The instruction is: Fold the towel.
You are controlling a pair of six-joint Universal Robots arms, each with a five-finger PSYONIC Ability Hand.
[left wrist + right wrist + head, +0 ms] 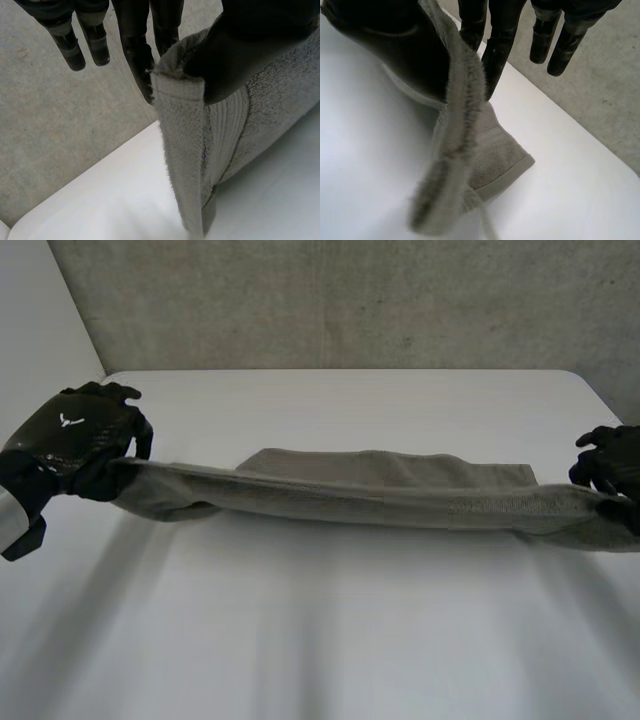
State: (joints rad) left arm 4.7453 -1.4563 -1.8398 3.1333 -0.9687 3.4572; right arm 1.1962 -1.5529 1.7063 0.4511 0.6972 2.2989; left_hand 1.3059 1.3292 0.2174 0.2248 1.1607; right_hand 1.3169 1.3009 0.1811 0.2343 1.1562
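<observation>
1. Grey concrete wall crosses the top of your head view, and below it the white tabletop runs down to the bottom edge.
2. You see the towel, grey-beige, stretched as a long band across the middle of the frame, almost from side to side.
3. Your left hand sits at the left edge of the frame, on the towel's left end. In its wrist view the thumb presses the cloth's corner against the nearest fingers, so this hand is clamped on the towel. Its other fingers hang straight beside the cloth.
4. Your right hand sits at the right edge of the frame, on the towel's right end. Its wrist view shows the same pinch, with the cloth's edge caught between its thumb and its fingers.
5. Between the two hands the near long edge is raised off the tabletop. The far part lies flat behind it, in the centre of the frame.
6. Under your right hand, a loose corner of the towel hangs down.
</observation>
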